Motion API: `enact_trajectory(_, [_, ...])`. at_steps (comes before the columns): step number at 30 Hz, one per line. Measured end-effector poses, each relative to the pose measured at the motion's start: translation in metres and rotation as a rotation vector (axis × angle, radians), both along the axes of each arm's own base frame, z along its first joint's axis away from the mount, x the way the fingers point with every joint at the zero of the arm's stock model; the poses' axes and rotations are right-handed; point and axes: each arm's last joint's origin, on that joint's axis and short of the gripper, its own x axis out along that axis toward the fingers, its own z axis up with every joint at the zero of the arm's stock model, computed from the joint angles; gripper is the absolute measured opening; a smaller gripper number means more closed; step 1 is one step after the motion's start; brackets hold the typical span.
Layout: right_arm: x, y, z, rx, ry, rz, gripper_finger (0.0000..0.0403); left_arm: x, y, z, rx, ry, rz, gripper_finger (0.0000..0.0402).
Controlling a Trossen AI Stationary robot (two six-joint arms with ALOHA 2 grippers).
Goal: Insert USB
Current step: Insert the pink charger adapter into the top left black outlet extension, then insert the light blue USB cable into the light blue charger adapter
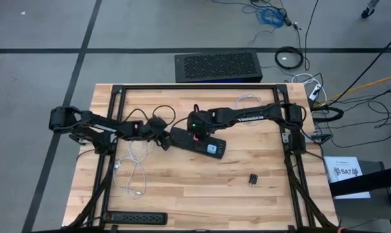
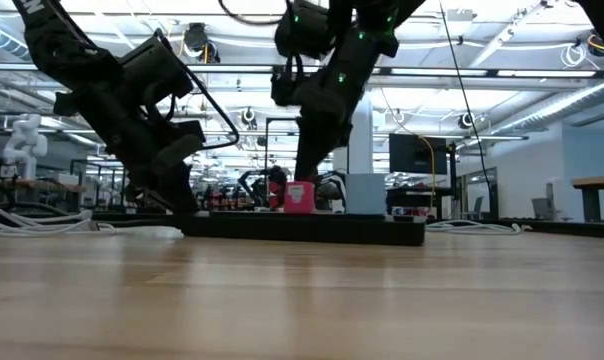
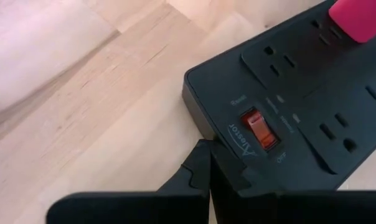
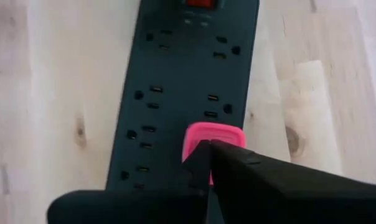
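Observation:
A black power strip [image 1: 205, 145] lies flat mid-table, its red switch [image 3: 258, 129] at its left end. A pink USB plug [image 2: 299, 197] stands upright on the strip's top face, in one of the rows of sockets [image 4: 222, 134]. My right gripper [image 4: 208, 146] is shut, slanting down from the far right, its tips right at the plug's top. My left gripper [image 3: 210, 152] is shut at the strip's switch end [image 1: 167, 141]. My left gripper's shut fingertips [image 3: 203, 163] meet the strip's end edge [image 3: 200, 127] beside the red switch, slanting down from the table's left. The strip lies flat on the table. My right gripper's shut fingertips overlap the pink plug's top [image 4: 228, 132]; I cannot tell whether they touch it.
A white cable [image 1: 134, 171] loops on the wood at the near left. A second black power strip [image 1: 138, 219] lies along the near edge. A small black part [image 1: 254, 178] sits at the near right. Bare wood lies around it.

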Motion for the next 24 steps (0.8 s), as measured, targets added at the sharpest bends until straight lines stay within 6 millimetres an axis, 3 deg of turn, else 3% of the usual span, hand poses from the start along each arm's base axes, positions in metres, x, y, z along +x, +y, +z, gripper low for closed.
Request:
enact_trajectory(5, [-0.001, -0.003, -0.013, 0.006, 0.022, -0.009, 0.0001, 0.0, 0.001, 0.001, 0.024, -0.004, 0.005, 0.0002])
enact_trajectory(11, [-0.003, -0.005, -0.003, -0.016, -0.014, -0.014, 0.0001, 0.001, 0.005, 0.011, 0.095, -0.05, 0.012, 0.0002])
enact_trajectory(20, [-0.016, -0.019, 0.034, -0.074, -0.108, -0.053, 0.0002, -0.008, 0.015, 0.033, 0.161, -0.124, 0.025, 0.0002])
enact_trajectory(24, [-0.035, -0.027, 0.055, -0.157, -0.071, -0.077, 0.0004, -0.01, 0.018, 0.036, 0.169, -0.135, 0.035, 0.0002])
